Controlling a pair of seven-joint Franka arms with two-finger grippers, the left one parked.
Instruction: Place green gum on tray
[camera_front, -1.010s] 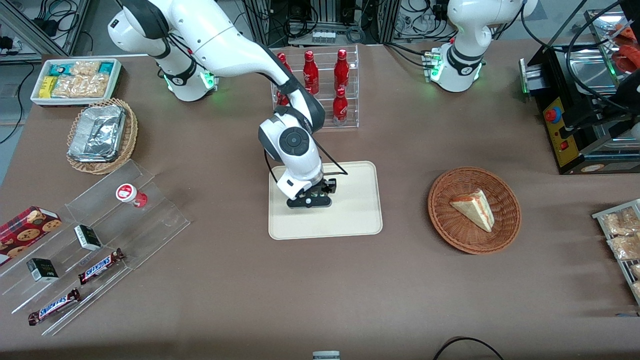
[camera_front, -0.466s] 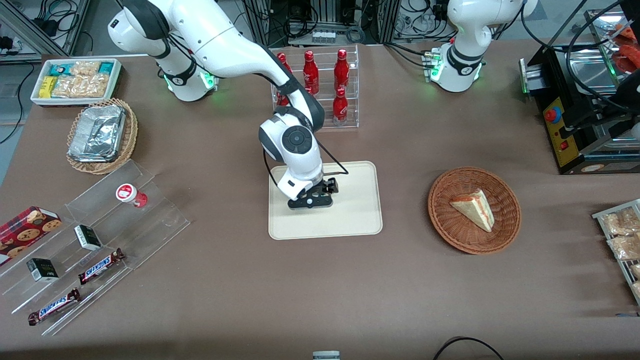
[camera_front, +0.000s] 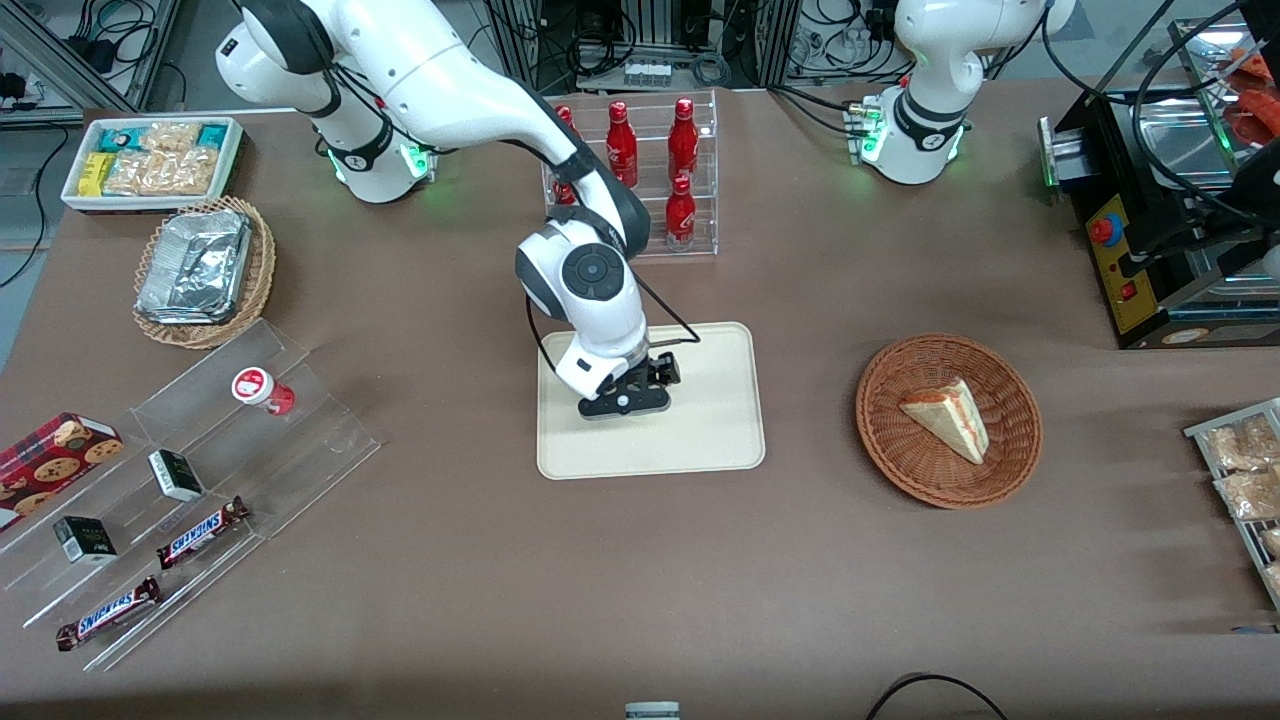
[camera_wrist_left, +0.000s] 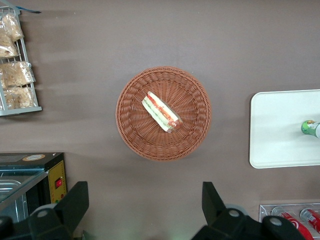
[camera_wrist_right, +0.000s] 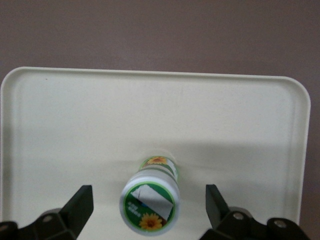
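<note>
The green gum (camera_wrist_right: 150, 205), a small white-lidded bottle with a green and yellow sunflower label, stands upright on the cream tray (camera_wrist_right: 60, 125). My right gripper (camera_wrist_right: 149, 200) hangs just above it, open, with one black finger on each side of the bottle and a clear gap to both. In the front view the gripper (camera_front: 625, 402) is over the tray (camera_front: 710, 440) and hides the gum. The left wrist view shows the gum (camera_wrist_left: 310, 128) on the tray (camera_wrist_left: 280, 130).
A red-labelled gum bottle (camera_front: 262, 388) stands on the clear acrylic step shelf toward the working arm's end, with snack bars. A rack of red cola bottles (camera_front: 650, 170) is farther from the camera than the tray. A wicker basket (camera_front: 948, 420) holds a sandwich.
The gripper and wrist have lifted slightly over the tray. The other things on the table have not moved.
</note>
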